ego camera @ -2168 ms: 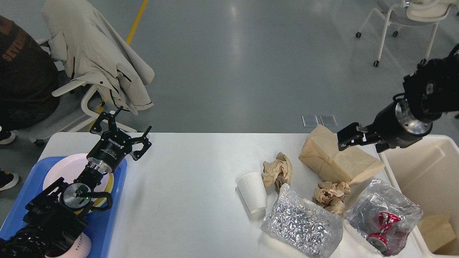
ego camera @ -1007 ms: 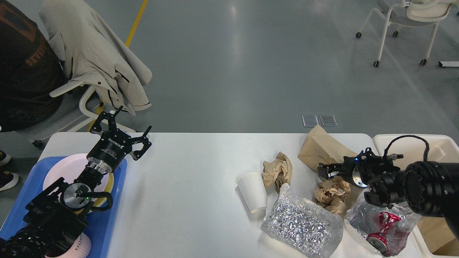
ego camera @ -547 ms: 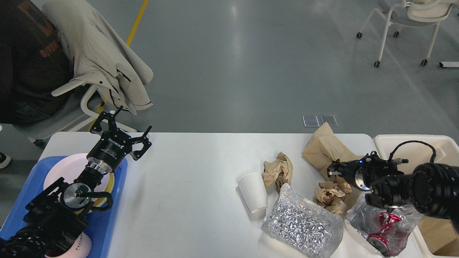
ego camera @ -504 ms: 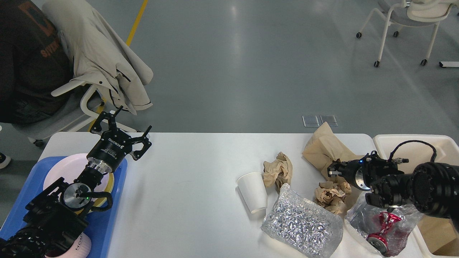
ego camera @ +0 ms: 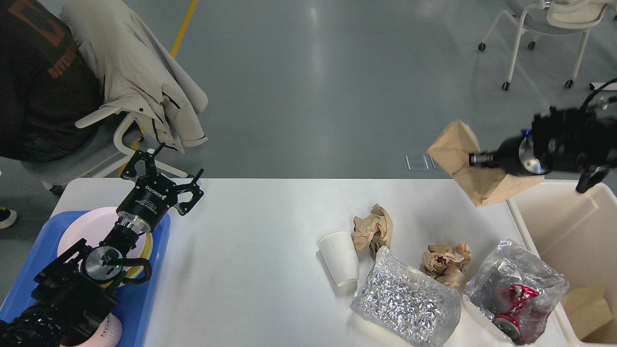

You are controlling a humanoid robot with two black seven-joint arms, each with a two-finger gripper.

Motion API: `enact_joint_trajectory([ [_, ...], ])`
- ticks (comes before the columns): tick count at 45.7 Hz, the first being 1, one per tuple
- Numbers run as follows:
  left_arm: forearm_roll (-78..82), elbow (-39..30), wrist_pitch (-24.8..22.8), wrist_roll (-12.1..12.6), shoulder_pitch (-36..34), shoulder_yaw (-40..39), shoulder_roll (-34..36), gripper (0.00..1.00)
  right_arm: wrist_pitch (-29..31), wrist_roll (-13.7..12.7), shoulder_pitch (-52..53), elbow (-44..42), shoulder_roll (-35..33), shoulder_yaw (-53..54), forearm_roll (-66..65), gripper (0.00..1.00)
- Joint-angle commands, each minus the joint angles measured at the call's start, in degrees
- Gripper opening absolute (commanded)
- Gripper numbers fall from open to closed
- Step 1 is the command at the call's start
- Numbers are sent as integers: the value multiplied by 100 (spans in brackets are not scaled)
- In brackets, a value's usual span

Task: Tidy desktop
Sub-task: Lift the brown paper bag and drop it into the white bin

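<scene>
Brown paper, a crumpled bag (ego camera: pixel 470 168), hangs in the air clamped by the right tool (ego camera: pixel 475 158), lifted clear of the white counter (ego camera: pixel 250 270) and just left of the cream bin (ego camera: pixel 573 231) at the counter's right end. The counter fills the lower middle of the head view, between that bin and a blue tray (ego camera: pixel 144 308) on its left end. Relative to the bin: a clear bag with red contents (ego camera: pixel 516 291) lies just beside its left wall, a brown paper wad (ego camera: pixel 446 262) sits further left, then a silvery crinkled bag (ego camera: pixel 407 303), a tipped white paper cup (ego camera: pixel 341 258) and another paper wad (ego camera: pixel 373 229) touching the cup. Inside the bin a brown paper piece (ego camera: pixel 585 308) lies at the bottom. Far from the bin, the left tool (ego camera: pixel 161 176) hovers with fingers spread wide, gripping nothing, above pale plates (ego camera: pixel 82 226) stacked in the tray.
</scene>
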Motion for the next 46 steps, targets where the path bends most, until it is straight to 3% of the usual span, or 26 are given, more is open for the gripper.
enact_joint_trajectory([
  [1,0,-6,0,5,0,0,0,100,2171,687,1634,57,-162,-90,-63,0],
  [5,0,-6,0,5,0,0,0,100,3200,1127,2451,-57,-162,-99,-361,0],
  [8,0,3,0,5,0,0,0,100,3614,1356,2944,-40,-171,-108,-713,0],
  [13,0,3,0,5,0,0,0,100,3905,1409,3288,-4,-311,-161,-1056,0],
  [20,0,3,0,5,0,0,0,100,3783,1366,3253,-39,-382,-643,-1179,0],
  [25,0,3,0,5,0,0,0,100,2749,1348,2587,-311,-557,-1355,-1434,0],
  [33,0,-6,0,5,0,0,0,100,656,1330,-127,-1874,-1233,-2305,-1628,0],
  [38,0,-6,0,5,0,0,0,100,22,1286,-2131,-2920,-1788,-2113,-1041,0],
  [46,0,-6,0,5,0,0,0,100,-638,1207,-5278,-4581,-1806,-1585,796,0],
])
